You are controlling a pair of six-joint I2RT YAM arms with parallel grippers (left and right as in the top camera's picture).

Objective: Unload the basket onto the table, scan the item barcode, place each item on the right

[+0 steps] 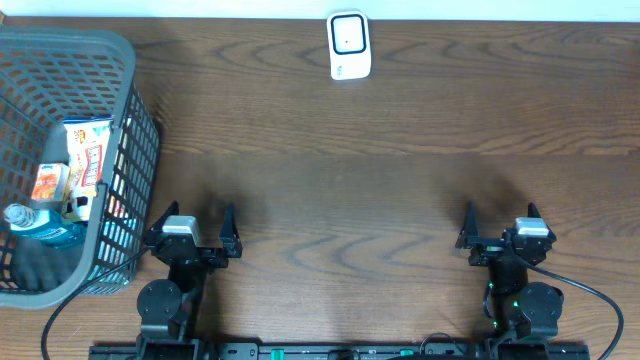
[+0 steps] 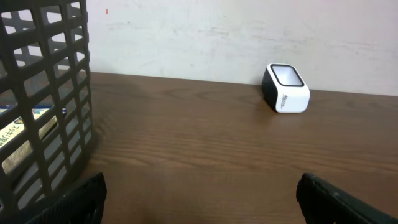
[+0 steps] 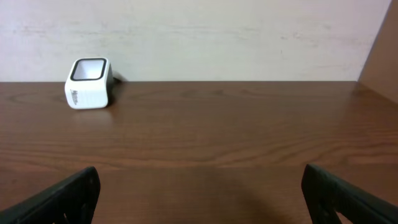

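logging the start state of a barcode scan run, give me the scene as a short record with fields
scanner: white, alone at the far middle of the table
basket: grey, on the table's left side, holds the items
items: printed carton and blue bottle; the rest are unclear
left hand: open, empty, near the basket
right hand: open, empty, over bare wood
progress: nothing picked up yet

1. A dark brown wood-grain table [image 1: 350, 190] is seen filling the overhead view.
2. A grey plastic lattice basket [image 1: 138, 175] is stood on the table's left end, resting on the surface.
3. A small white barcode scanner [image 1: 349, 45] is set at the far edge, near the middle, well apart from the basket.
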